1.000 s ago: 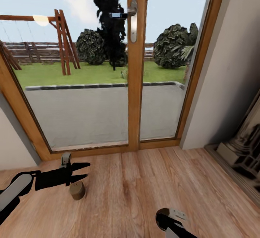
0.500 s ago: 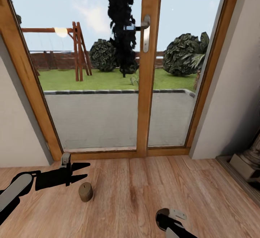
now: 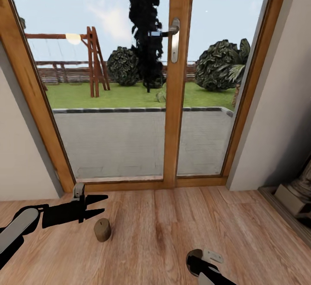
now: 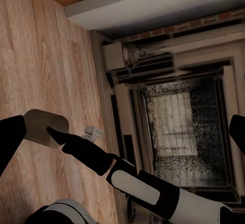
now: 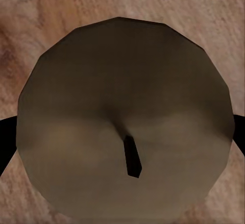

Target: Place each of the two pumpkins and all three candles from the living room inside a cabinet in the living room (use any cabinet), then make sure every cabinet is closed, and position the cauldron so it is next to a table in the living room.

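Observation:
One short brown candle (image 3: 103,229) stands upright on the wood floor, just beyond and below my left gripper (image 3: 100,205), which is open and holds nothing. In the right wrist view, a second candle (image 5: 122,81) is seen from above, wick showing, with the black fingers (image 5: 5,142) of my right gripper pressed to its two sides. The left wrist view shows that candle (image 4: 41,124) at the tip of my right arm (image 4: 143,188). The right gripper, with that candle at its fingers, is visible at the head view's lower edge. No pumpkins, cabinet or cauldron are in view.
A wood-framed glass door (image 3: 175,103) to the garden stands straight ahead. White walls flank it. A stone fireplace surround (image 3: 298,190) sits at the right, also visible as the fireplace (image 4: 178,127). Open wood floor (image 3: 172,224) lies between.
The camera swung left during the first half second, so the door and floor candle shifted right in the picture. Since then nothing has moved, and both arms keep their pose.

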Controlling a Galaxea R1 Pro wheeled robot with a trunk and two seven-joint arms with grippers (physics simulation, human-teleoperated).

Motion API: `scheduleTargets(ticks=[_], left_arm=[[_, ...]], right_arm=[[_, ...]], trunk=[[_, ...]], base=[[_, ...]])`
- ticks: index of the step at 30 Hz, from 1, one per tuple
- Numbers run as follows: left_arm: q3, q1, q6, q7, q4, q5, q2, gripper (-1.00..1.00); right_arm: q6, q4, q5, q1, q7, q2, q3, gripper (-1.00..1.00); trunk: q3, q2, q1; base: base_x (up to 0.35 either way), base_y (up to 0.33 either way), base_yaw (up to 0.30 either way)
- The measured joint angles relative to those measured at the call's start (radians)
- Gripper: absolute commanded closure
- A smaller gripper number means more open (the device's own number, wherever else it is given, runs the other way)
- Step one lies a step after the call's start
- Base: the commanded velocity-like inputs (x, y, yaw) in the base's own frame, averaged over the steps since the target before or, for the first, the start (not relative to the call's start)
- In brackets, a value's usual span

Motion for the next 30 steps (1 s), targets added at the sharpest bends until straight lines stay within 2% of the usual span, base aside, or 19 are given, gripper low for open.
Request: scheduleTargets(ticks=[22,24,28,30], left_arm=[[0.0,0.0,-0.001,0.001,0.0,0.0,0.001,-1.0],[0.0,0.0,-0.002,0.006,0.0,-0.015,0.002,-1.0],[0.011,0.0,-0.004,0.044,0.011,-0.082,0.0,-1.0],[0.015,0.0,-0.005,0.065,0.031,-0.096,0.0,-1.0]], right_arm=[[-0.002,0.0,0.001,0.0,-0.002,-0.002,-0.001,1.0],[-0.002,0.0,0.001,0.0,-0.002,-0.002,-0.002,1.0],[-0.002,-0.001,0.001,0.0,-0.002,-0.002,-0.002,1.0],[-0.002,0.0,0.0,0.0,-0.002,-0.002,-0.002,1.0]], trunk=[[0.0,0.0,0.0],[0.0,0.0,0.0],[0.0,0.0,0.0],[0.0,0.0,0.0]], base=[[0.0,0.0,0.0],[0.0,0.0,0.0],[0.0,0.0,0.0],[0.0,0.0,0.0]])
